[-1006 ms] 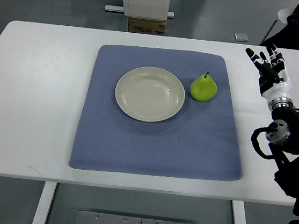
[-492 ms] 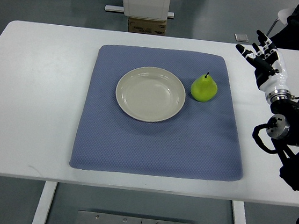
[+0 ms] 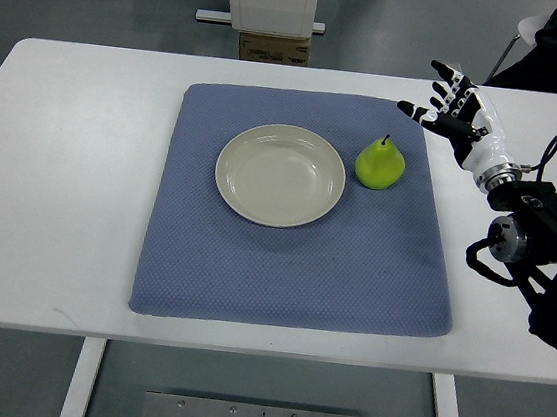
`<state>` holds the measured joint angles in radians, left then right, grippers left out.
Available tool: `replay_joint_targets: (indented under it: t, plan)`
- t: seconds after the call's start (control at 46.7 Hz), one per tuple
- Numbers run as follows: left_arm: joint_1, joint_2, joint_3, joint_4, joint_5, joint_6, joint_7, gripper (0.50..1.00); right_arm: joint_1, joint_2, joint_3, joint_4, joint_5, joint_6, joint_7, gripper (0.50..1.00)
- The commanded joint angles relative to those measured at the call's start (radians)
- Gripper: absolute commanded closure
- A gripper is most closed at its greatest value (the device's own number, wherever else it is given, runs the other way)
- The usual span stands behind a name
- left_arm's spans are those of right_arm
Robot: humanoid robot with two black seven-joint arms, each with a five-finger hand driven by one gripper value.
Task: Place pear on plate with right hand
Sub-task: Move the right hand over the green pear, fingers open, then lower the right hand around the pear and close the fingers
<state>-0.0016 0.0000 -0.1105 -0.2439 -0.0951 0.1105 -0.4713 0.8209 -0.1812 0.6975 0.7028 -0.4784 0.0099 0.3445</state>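
Here the right hand (image 3: 455, 105) hangs above the far right part of the white table (image 3: 71, 175), its arm coming in from the right edge. Its fingers (image 3: 438, 68) are spread wide and hold nothing, with the thumb pointing toward the left. The hand sits up and to the right of the pear (image 3: 379, 164), near it but clearly apart.

The pear is green with a short dark stem, and it stands upright on the blue mat (image 3: 292, 270). It is just beside the right rim of the plate (image 3: 232, 178), very close to it, though whether the two touch is hard to tell. The cream plate lies on the mat, somewhat toward the far side, and nothing is on it.

The mat covers the middle of the table. Beyond the far edge of the table a cardboard box (image 3: 274, 48) stands on the grey floor.
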Motion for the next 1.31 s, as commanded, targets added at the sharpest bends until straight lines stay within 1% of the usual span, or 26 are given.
replay_joint_targets:
  t: [0.0, 0.107, 0.364, 0.685, 0.77, 1.049, 1.284]
  plan:
    - [0.0, 0.0, 0.0, 0.0, 0.0, 0.0, 0.0, 0.5, 0.014, -0.001, -0.03, 0.0, -0.002, 0.019, 0.001, 0.5]
    - [0.0, 0.0, 0.0, 0.0, 0.0, 0.0, 0.0, 0.5, 0.03, -0.001, -0.076, -0.002, -0.003, 0.03, 0.004, 0.5]
    - [0.0, 0.0, 0.0, 0.0, 0.0, 0.0, 0.0, 0.5, 0.049, -0.001, -0.17, -0.014, -0.008, 0.027, 0.06, 0.5]
    - [0.0, 0.0, 0.0, 0.0, 0.0, 0.0, -0.001, 0.5, 0.058, 0.009, -0.246, -0.101, -0.009, 0.016, 0.134, 0.502]
    - [0.0, 0.0, 0.0, 0.0, 0.0, 0.0, 0.0, 0.5, 0.064, 0.011, -0.268, -0.12, -0.009, 0.016, 0.143, 0.502]
    - [0.0, 0.0, 0.0, 0.0, 0.0, 0.0, 0.0, 0.5, 0.064, 0.011, -0.338, -0.126, -0.009, 0.015, 0.188, 0.505]
    - [0.0, 0.0, 0.0, 0.0, 0.0, 0.0, 0.0, 0.5, 0.064, 0.026, -0.398, -0.126, -0.009, -0.033, 0.203, 0.505]
